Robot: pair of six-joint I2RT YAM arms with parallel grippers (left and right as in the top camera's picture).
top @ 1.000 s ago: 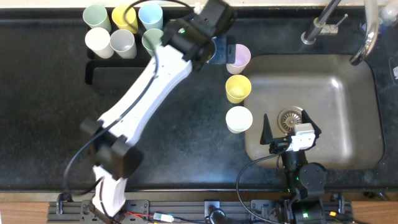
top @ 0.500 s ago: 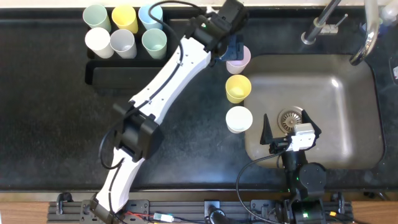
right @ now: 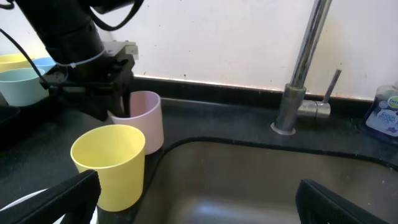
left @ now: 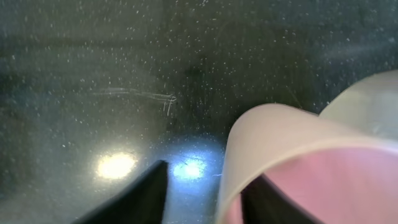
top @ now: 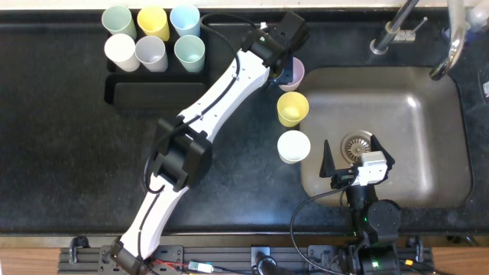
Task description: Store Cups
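A pink cup (top: pixel 296 73) (left: pixel 298 155) (right: pixel 146 118) stands upright on the black counter at the sink's left edge. My left gripper (top: pixel 283 70) (left: pixel 205 180) (right: pixel 117 93) is down on it and closing, one finger (left: pixel 140 196) outside the wall and the other (left: pixel 264 202) inside the cup. A yellow cup (top: pixel 293 108) (right: pixel 111 163) and a white cup (top: pixel 293 146) stand in a row nearer than the pink one. My right gripper (top: pixel 353 158) (right: pixel 199 214) hangs over the sink, open and holding nothing.
A black rack (top: pixel 145 93) at the back left holds several cups (top: pixel 150 53) in two rows. The steel sink (top: pixel 428 107) fills the right side, with a faucet (top: pixel 397 27) (right: pixel 308 68) behind it and a soap bottle (right: pixel 382 115) at the far right.
The left arm has stretched right, away from the rack, and its gripper has come down over the pink cup's rim. The right arm has not moved.
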